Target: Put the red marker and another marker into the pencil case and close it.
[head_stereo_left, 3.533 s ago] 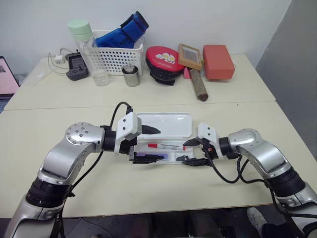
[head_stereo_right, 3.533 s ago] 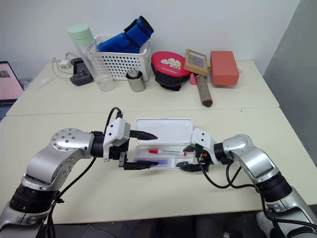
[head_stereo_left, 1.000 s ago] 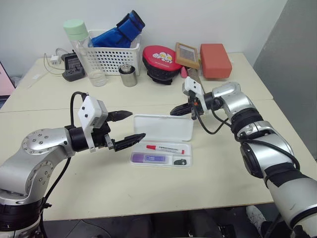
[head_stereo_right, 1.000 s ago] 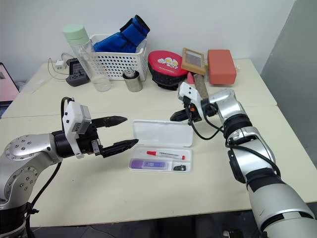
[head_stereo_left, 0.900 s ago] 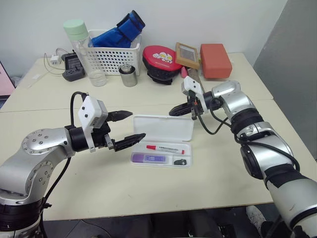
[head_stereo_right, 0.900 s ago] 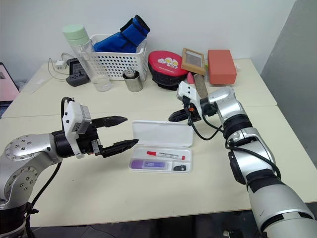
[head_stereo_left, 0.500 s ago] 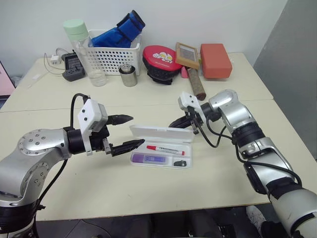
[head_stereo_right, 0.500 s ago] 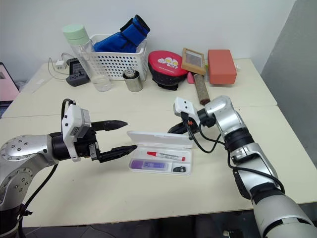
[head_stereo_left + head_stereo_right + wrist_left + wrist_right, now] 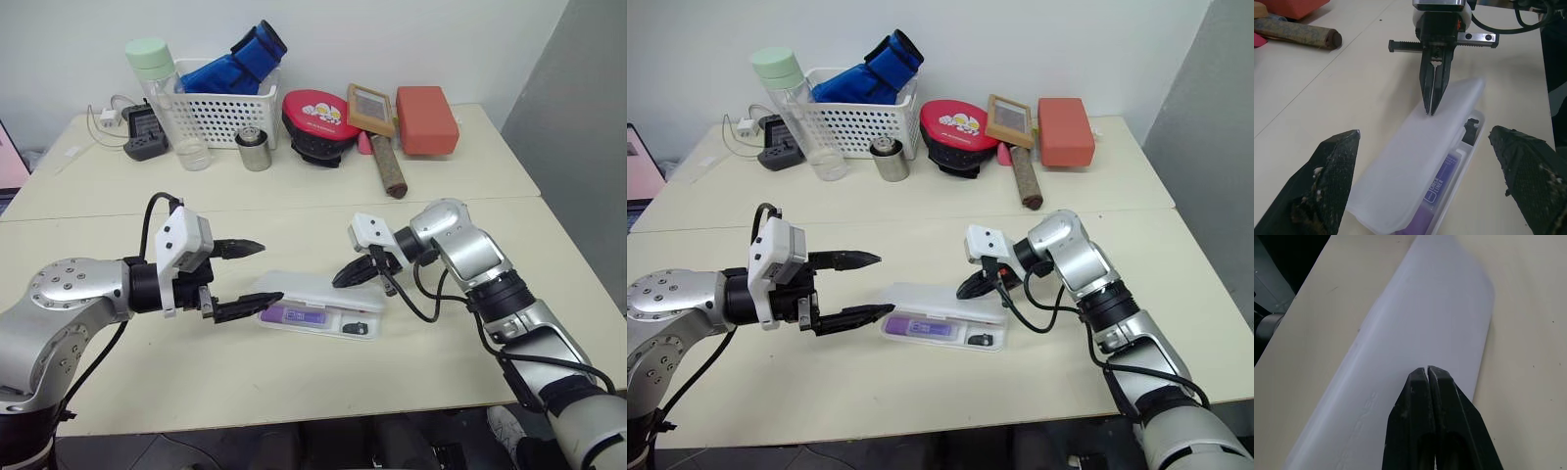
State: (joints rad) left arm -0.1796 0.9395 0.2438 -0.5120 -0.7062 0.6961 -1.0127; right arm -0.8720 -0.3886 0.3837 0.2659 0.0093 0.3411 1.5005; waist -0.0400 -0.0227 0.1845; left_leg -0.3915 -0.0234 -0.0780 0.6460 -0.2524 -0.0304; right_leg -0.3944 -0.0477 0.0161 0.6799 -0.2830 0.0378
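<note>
Pencil case (image 9: 312, 305) near the middle of the near table (image 9: 294, 382), lid tipped most of the way down but not yet flat, front edge open a crack. Purple marker (image 9: 294, 315) lying inside along the front, showing through that crack, with a tiny dark thing (image 9: 354, 327) at its 3 o'clock. Red marker probably farther back under the lid, hidden now.

Right gripper (image 9: 340, 279) at about 1 o'clock from the case, two black fingers pressed tight together, pinching nothing. Tips resting on top of the lid, likely so as to push it down like one stiff finger. Closed fingers good for pushing, less chance of slipping.

Left gripper (image 9: 257, 273) at 9 o'clock from the case, fingers spread wide, empty, lower finger close by the case's end, touching or not hard to tell. Probably waiting there to stop the case from sliding while the lid goes down.

Farther off at 12 o'clock, a white basket (image 9: 223, 103), a clear bottle (image 9: 167, 93), a small tin can (image 9: 255, 150), a red case (image 9: 319, 117) and a brush (image 9: 384, 162).
</note>
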